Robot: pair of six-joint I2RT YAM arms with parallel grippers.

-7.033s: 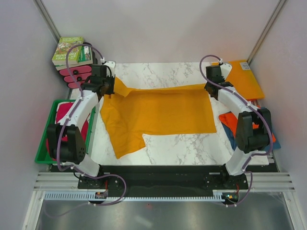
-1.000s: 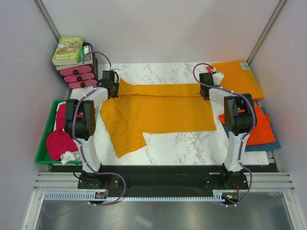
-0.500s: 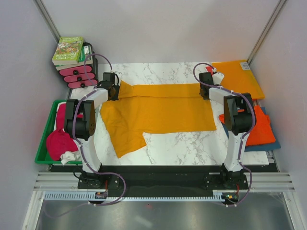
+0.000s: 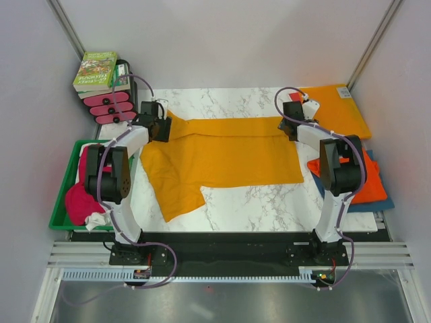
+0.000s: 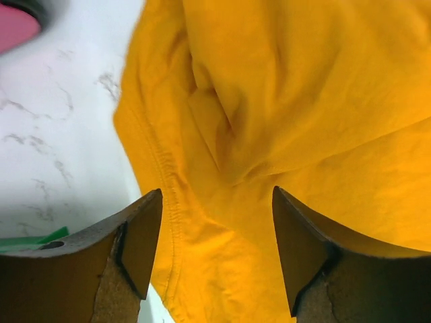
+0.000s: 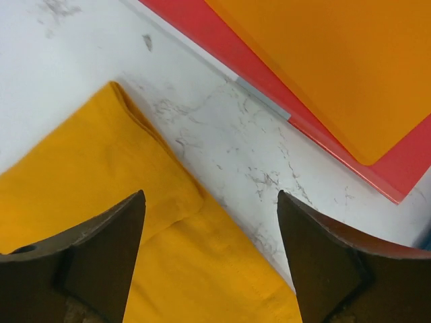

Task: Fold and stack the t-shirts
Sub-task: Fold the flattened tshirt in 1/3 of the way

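Note:
A golden-orange t-shirt [image 4: 222, 158] lies spread on the marble table [image 4: 269, 202], its top edge folded over into a narrow band. My left gripper [image 4: 161, 128] stands open over the band's left end. In the left wrist view the cloth [image 5: 303, 101] lies loose below the gripper [image 5: 217, 202]. My right gripper [image 4: 291, 128] is open over the band's right corner. That corner [image 6: 101, 188] rests flat beneath the gripper [image 6: 211, 202], with nothing held. A red-orange t-shirt [image 4: 367, 178] lies on a blue one [image 4: 377, 204] at the right. Magenta-pink t-shirts [image 4: 84, 198] fill the green bin [image 4: 67, 175].
A stiff orange sheet [image 4: 340, 108] lies at the back right, over a red sheet [image 6: 222, 47] in the right wrist view. Books [image 4: 97, 70] and pink objects [image 4: 108, 108] are stacked at the back left. White walls close in on three sides.
Both grippers have opened and let go of the shirt's folded top edge. The shirt stays where it lay, and the arms have barely shifted.

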